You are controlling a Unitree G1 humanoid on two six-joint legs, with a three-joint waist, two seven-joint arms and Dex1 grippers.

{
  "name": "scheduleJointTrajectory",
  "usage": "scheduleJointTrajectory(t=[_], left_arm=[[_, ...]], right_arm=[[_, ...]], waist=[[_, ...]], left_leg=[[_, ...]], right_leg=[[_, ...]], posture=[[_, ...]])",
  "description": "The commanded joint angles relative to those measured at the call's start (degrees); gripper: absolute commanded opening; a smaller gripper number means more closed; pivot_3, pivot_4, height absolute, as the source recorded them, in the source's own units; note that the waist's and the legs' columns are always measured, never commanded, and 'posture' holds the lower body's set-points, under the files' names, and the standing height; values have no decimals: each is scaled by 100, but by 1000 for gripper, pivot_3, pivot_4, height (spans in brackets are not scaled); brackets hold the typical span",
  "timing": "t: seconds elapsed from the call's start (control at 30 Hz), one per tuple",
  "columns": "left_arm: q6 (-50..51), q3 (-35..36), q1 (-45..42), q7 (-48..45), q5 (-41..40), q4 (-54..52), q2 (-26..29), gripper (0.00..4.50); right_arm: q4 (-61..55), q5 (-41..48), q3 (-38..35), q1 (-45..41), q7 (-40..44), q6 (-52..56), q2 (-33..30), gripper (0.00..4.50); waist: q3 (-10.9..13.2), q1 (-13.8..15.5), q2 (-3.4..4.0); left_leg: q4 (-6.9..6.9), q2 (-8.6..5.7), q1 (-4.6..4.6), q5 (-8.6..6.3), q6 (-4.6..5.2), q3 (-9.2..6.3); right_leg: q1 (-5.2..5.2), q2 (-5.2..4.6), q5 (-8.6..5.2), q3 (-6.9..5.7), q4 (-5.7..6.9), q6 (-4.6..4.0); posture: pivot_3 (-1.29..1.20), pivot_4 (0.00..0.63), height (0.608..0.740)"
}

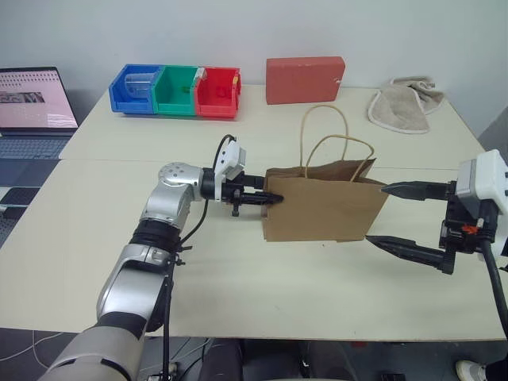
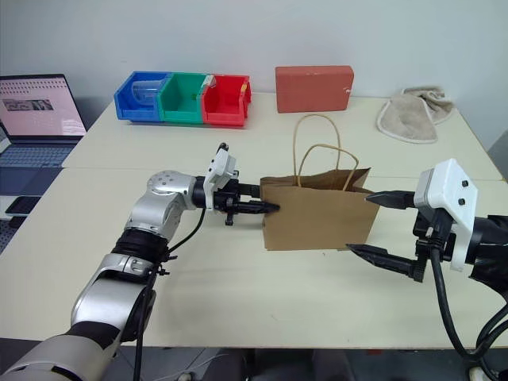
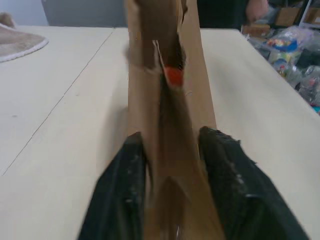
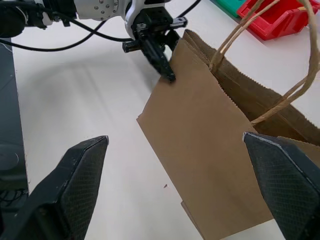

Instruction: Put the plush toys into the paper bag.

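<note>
Brown kraft paper bag (image 1: pixel 325 208) stands upright near the middle of the cream table (image 1: pixel 238 294), its two twisted cord handles (image 1: pixel 324 139) rising above the open top. The left arm reaches in from the near left, elbow bent, forearm running to the right, so that the left gripper (image 1: pixel 270 198) points almost level at the bag's left side edge. In the left wrist view its two black fingers (image 3: pixel 122 195) stand on either side of that narrow folded edge, close against the paper; whether they pinch it or have let it go cannot be told. Deep in the fold of the bag, that same view shows a small patch of orange-red (image 3: pixel 173 75), too little to name with certainty; the toys themselves cannot be made out.

The right arm comes in from the right with its wrist raised, and the right gripper (image 1: pixel 381 214) points left toward the bag's right end. Its fingers are spread wide, one high and one low, holding nothing, their tips just beside the bag's right edge.

Along the far side of the table sit blue, green and red bins (image 1: pixel 175 90), a red rectangular box (image 1: pixel 305 79) and a beige cloth towel (image 1: pixel 406 104). A laptop (image 1: pixel 32 107) stands open at the far left.
</note>
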Motion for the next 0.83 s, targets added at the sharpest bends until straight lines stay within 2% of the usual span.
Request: scheduleJointTrajectory(t=[0.03, 0.13, 0.23, 0.33, 0.53, 0.73, 0.83], left_arm=[[-11, 128, 73, 57, 16, -354, 209, 2796], [80, 225, 321, 153, -9, -745, 462, 3702], [334, 425, 859, 408, -48, -1552, 911, 3702], [857, 590, 1481, 738, 102, -2502, 1590, 3702], [2194, 1754, 2557, 1304, -530, -4099, 2703, 3702], [2808, 2572, 3159, 1538, -1026, -4783, 3159, 3702], [2889, 2650, 3254, 1494, -1191, -4753, 3219, 3702]], right_arm=[[157, -190, 71, -100, 1, -285, -41, 4500], [274, -418, 149, -54, 142, -457, -142, 4500], [560, -714, 169, -35, 375, -659, -286, 4500], [978, -953, 115, -30, 768, -837, -549, 4500], [2132, -1582, 82, 96, 2079, -1516, -1215, 4500], [2907, -1934, 192, -98, 2694, -1986, -1453, 4500], [3050, -1983, 406, -285, 2793, -2136, -1439, 4500]], waist=[[0, 10, 0], [0, 2, 0], [0, -9, 1], [1, -11, 1], [1, 13, 1], [1, 7, 2], [1, -3, 2]], left_leg=[[0, 0, 0, 0, 0, -1], [-2, 0, 0, 0, 0, -1], [-9, 2, 0, 0, 0, -1], [-14, 5, 4, 0, 0, -1], [-14, 7, 5, 0, 0, 1], [-12, 6, 8, -1, -1, 12], [-13, 8, 11, -1, -1, 14]], right_leg=[[0, 0, -1, -1, 1, -1], [0, 0, 0, -1, 0, 0], [-4, 0, 0, 0, 0, 0], [-5, 0, -1, -1, 2, -2], [-4, -2, -21, -3, 0, -36], [-5, -11, -36, -6, -3, -58], [-6, -10, -36, -8, 0, -58]], posture=[[0, 150, 740], [0, 150, 740], [0, 150, 740], [0, 150, 740], [0, 150, 740], [0, 150, 740], [0, 150, 740]])
